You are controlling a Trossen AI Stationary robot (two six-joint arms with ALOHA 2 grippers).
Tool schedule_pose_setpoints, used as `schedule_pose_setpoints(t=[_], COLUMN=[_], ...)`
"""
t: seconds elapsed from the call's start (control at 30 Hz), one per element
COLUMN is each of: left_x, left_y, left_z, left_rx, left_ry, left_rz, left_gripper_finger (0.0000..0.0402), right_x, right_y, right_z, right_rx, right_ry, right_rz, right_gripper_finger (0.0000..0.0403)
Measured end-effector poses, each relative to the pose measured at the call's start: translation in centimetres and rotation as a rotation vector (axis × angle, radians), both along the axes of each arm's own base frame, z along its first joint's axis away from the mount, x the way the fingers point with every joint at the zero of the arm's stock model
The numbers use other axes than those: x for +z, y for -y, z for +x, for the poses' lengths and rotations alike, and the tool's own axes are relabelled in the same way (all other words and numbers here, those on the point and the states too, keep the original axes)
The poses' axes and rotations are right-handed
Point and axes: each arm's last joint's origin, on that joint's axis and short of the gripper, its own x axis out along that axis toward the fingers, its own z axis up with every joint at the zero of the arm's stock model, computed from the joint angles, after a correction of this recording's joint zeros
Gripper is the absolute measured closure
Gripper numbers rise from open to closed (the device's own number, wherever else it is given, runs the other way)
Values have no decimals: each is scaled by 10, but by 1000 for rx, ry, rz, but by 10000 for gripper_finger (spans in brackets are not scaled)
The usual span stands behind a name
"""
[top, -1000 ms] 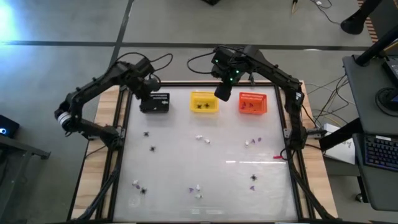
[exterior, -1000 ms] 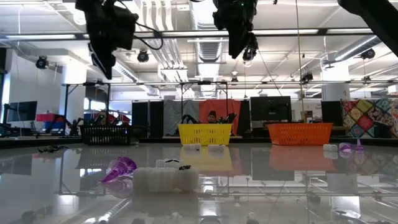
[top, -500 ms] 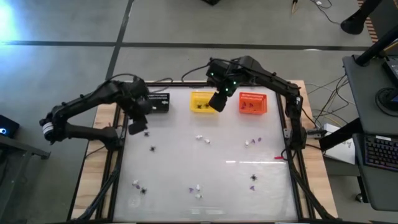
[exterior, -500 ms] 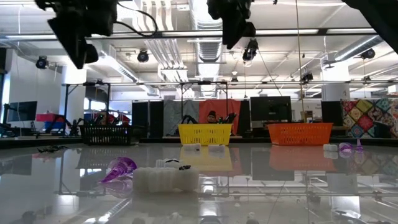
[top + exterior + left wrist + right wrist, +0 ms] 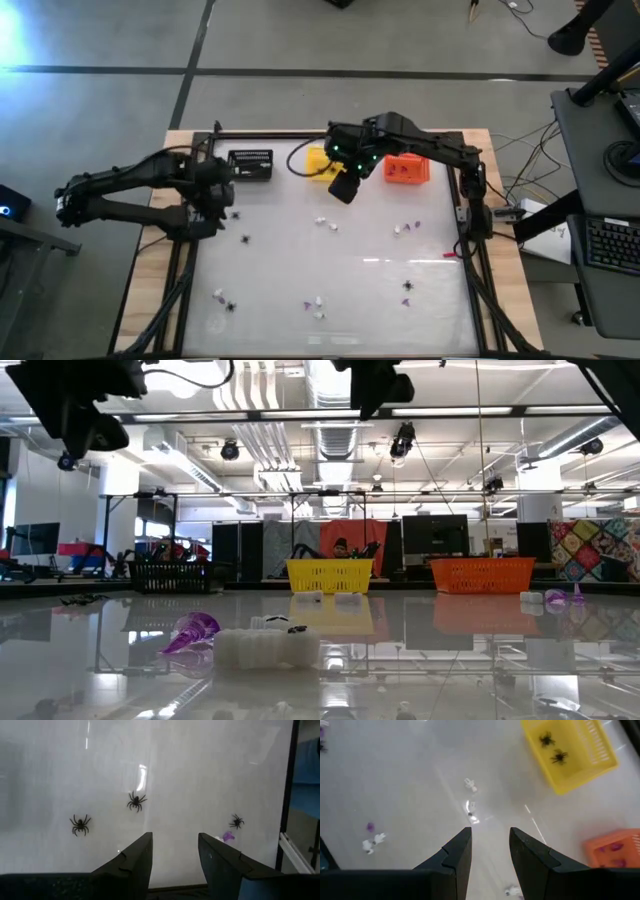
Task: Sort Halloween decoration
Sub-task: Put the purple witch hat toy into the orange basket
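The Halloween decoration lies scattered on the white table: black spiders (image 5: 245, 238) (image 5: 136, 801), white bits (image 5: 322, 222) (image 5: 469, 784) and purple bits (image 5: 410, 288). Two spiders (image 5: 552, 748) lie in the yellow basket (image 5: 318, 158), and purple bits lie in the orange basket (image 5: 405, 167). The black basket (image 5: 250, 164) stands at the far left. My left gripper (image 5: 215, 203) (image 5: 174, 851) hangs open above the spiders near the table's left edge. My right gripper (image 5: 343, 187) (image 5: 490, 845) hangs open high over the yellow basket's near edge. Neither holds anything.
The three baskets stand in a row along the far edge (image 5: 330, 574). A black frame rail (image 5: 190, 260) runs along the table's left and right sides. In the low view a purple bit (image 5: 192, 632) and a white bit (image 5: 265, 648) lie close to the near edge.
My left gripper has swung from above the black basket toward the table's near and left edges, sinking a little and rolling. My right gripper has moved from between the yellow and orange baskets toward the near edge and slightly left. Both stayed open.
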Motion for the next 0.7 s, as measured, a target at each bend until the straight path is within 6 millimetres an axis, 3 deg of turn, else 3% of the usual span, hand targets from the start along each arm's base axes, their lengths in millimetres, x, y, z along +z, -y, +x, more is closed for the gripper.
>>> schedule_pose_setpoints(t=[0.47, 0.7], left_x=[6, 4], left_y=[8, 24], left_z=[-10, -6], left_rx=[-18, -128], left_ry=[58, 30], left_rz=[-16, -107], left_gripper_finger=[260, 260], right_x=[-1, -1], right_y=[-57, -67], right_z=[5, 5], right_rx=[61, 79], right_ry=[-3, -2], right_rz=[32, -2], right_gripper_finger=[280, 280])
